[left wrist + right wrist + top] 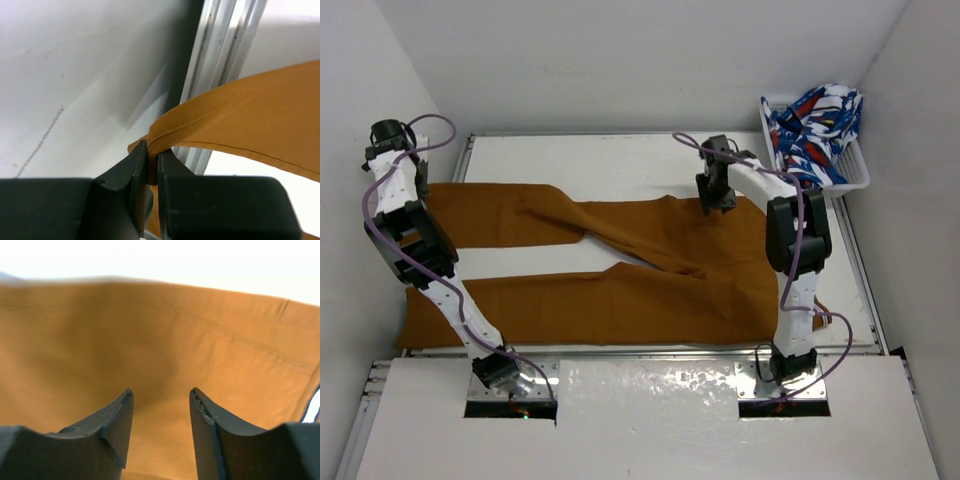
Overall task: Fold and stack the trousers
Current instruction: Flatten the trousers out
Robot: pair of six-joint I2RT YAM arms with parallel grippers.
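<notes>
Fold barely begun: trousers point(620, 270) lie spread out, one hem in my left claw point(152, 155), right claw point(161, 392) gaping over the top end.

Trousers lie lengthwise across the counter point(620, 155), waist to the right, both legs running left and splayed apart, no fold in them yet. My left claw is pinched tight on the far leg's hem at the far-left corner, w/ the cloth lifted off the counter there. My right claw hangs over the cloth nr the waistband, jaws part-way apart w/ nothing btw them. Judging by that, I'm at step one: leg onto leg isn't done, nor the lengthwise folds, nor the stacking. The basket point(855, 180) w/ patterned clothes point(815, 130) sits at far right, apart from the trousers.
</notes>
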